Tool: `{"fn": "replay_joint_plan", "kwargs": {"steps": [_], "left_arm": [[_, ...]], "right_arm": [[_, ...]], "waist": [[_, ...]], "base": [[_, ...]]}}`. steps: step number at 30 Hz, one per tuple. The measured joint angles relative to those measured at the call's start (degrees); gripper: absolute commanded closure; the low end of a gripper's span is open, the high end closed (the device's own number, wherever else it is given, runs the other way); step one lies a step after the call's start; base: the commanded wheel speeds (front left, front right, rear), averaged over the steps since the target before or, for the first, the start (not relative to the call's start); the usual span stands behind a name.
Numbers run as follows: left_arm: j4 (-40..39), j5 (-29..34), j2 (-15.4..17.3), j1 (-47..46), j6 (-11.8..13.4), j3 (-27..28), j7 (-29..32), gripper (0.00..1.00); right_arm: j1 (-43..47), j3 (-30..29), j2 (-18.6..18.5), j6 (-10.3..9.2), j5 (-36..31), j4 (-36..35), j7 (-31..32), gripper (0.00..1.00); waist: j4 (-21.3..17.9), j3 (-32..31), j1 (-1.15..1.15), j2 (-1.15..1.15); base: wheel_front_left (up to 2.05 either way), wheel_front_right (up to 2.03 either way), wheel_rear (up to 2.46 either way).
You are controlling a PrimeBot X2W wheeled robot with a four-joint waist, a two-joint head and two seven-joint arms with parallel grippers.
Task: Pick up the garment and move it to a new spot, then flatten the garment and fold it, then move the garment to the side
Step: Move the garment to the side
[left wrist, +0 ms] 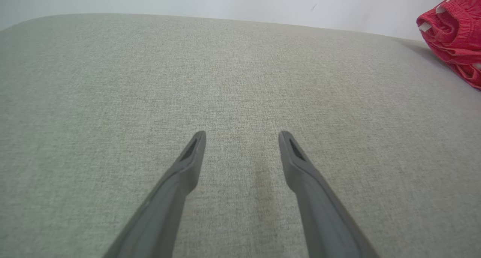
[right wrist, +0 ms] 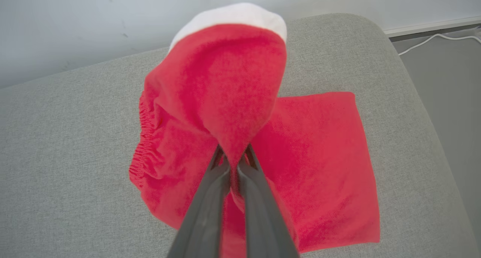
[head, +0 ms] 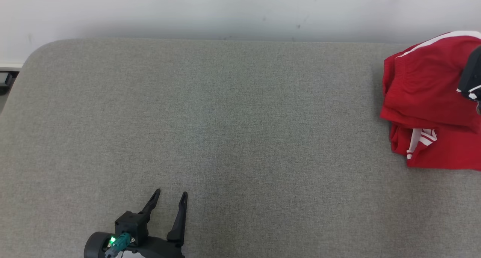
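Note:
The garment (head: 428, 100) is red cloth with white stripes and an elastic waistband, bunched at the far right of the grey cushioned surface (head: 225, 119). In the right wrist view my right gripper (right wrist: 233, 156) is shut on a raised fold of the garment (right wrist: 221, 85), which rises in a hump with a white edge on top while the rest lies flat below. The dark body of the right arm (head: 471, 77) shows at the right edge over the cloth. My left gripper (head: 171, 198) stands open near the front left, nothing between its fingers (left wrist: 191, 156). The garment (left wrist: 454, 29) sits far off its right.
A pale wall (head: 225, 10) runs behind the surface. The surface's rounded right corner drops to a grey floor with a white cable (right wrist: 432, 40). Its left corner (head: 37, 55) is rounded too.

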Motion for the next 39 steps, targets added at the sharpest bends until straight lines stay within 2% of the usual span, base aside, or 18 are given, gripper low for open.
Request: {"fn": "replay_joint_plan", "kwargs": {"steps": [19,20,21,22,27,32,35,39], "left_arm": [[-0.19,0.00,0.29,-0.64,-0.05,-0.31,0.00,0.00],[-0.22,0.00,0.27,-0.93,-0.05,-0.29,0.00,0.00],[-0.24,0.00,0.26,-1.04,-0.05,-0.31,0.00,0.00],[-0.26,0.00,0.24,-1.04,-0.05,-0.31,0.00,0.00],[-0.10,-0.01,0.27,-1.04,-0.04,-0.10,0.00,0.00],[0.97,-0.20,0.25,-1.04,-0.02,0.36,0.00,0.00],[1.85,-0.26,0.18,-1.04,-0.02,0.45,0.00,0.00],[2.69,-0.57,0.00,-1.01,0.00,0.74,0.00,0.00]], "right_arm": [[0.44,4.22,-2.34,-1.04,-4.66,0.33,-1.52,1.00],[0.48,4.48,-2.76,-1.09,-4.99,0.37,-1.52,0.80],[0.55,4.69,-3.08,-1.15,-5.27,0.40,-1.53,0.22],[0.63,4.89,-3.36,-1.18,-5.36,0.40,-1.56,0.00],[0.85,5.39,-3.03,-2.63,-5.73,0.44,-1.51,0.00],[1.39,5.66,-2.72,-2.85,-5.90,0.49,-1.90,0.00],[1.66,5.13,-2.72,-1.79,-5.73,0.27,-3.93,0.00],[3.67,2.79,-2.64,1.03,-3.66,-1.56,-9.10,0.00]], "waist": [[-0.01,1.90,0.00,0.00],[0.07,1.99,0.00,0.00],[0.14,2.08,0.01,0.00],[0.23,2.18,0.00,0.00],[0.49,2.45,0.00,0.00],[0.34,1.38,0.00,0.00],[0.20,0.27,0.00,0.00],[0.06,-1.72,0.00,0.00]], "base": [[0.00,0.00,0.00],[0.00,0.00,0.00],[0.00,0.00,0.00],[0.00,0.00,0.00],[0.00,0.00,0.00],[0.00,0.00,0.00],[0.00,0.00,0.00],[0.00,0.00,0.00]]}}
